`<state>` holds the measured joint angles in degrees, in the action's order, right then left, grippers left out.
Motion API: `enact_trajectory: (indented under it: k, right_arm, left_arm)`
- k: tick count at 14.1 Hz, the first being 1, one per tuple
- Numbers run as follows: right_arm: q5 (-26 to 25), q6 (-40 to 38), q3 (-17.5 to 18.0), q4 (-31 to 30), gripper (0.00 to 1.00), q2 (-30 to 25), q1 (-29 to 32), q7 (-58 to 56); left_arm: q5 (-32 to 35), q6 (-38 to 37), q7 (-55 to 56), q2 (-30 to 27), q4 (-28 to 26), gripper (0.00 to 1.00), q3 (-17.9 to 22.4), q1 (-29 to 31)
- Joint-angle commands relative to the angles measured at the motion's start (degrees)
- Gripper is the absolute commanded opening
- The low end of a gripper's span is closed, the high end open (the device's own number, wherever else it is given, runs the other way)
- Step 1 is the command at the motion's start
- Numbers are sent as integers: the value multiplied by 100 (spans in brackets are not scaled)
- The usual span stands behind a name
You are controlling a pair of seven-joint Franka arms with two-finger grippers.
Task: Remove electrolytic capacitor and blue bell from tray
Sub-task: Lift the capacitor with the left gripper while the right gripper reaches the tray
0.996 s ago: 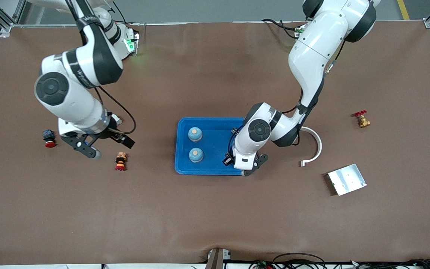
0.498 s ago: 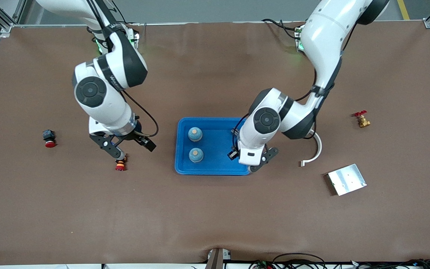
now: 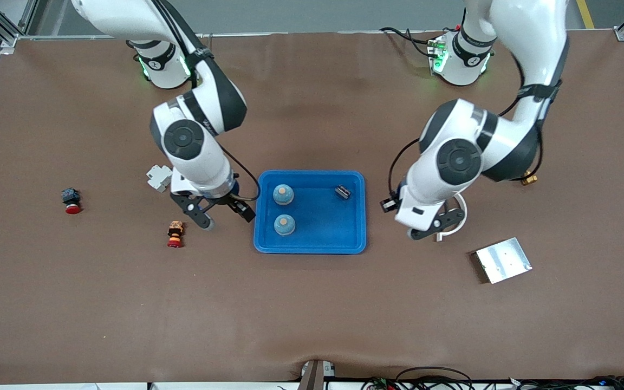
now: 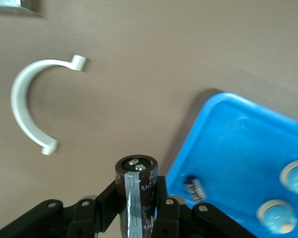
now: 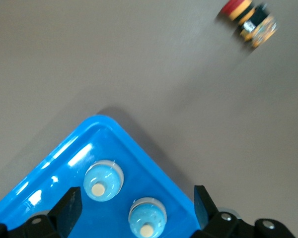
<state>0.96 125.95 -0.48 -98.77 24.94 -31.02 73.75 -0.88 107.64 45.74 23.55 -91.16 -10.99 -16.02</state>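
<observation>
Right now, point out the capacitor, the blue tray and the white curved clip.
capacitor [image 4: 137,191]: left wrist view, on its dark side wall.
blue tray [image 3: 312,248]: front view, on the rim nearest the camera.
white curved clip [image 4: 20,106]: left wrist view, mid-arc.

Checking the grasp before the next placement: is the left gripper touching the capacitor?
Touching. The left wrist view shows the left gripper shut on the dark capacitor, its fingers pressed against the can.

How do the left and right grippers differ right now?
The left gripper is shut on a dark brown capacitor and hangs over the bare table beside the white curved bracket; the right gripper is open and holds nothing. The right gripper sits at the blue tray's edge toward the right arm's end, near the two blue bells. Both are black and two-fingered.
</observation>
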Motion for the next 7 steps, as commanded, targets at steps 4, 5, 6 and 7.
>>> enact_trajectory:
  k: [4,5,6,7]
  right_arm:
    - [-456,623,-66,138,100,634,-483,1026]
    - [-456,641,-66,217,100,748,-510,1114]
    - [-456,633,-66,331,100,854,-545,1211]
    - [-500,633,-66,393,100,933,-571,1299]
  left_arm:
    - [18,64,-1750,-1203,-1658,0,-52,766]
    - [18,73,-2057,-1300,-1807,0,-43,889]
    - [18,99,-2356,-1353,-1930,0,-43,1047]
    - [18,116,-2611,-1362,-2010,0,-43,1223]
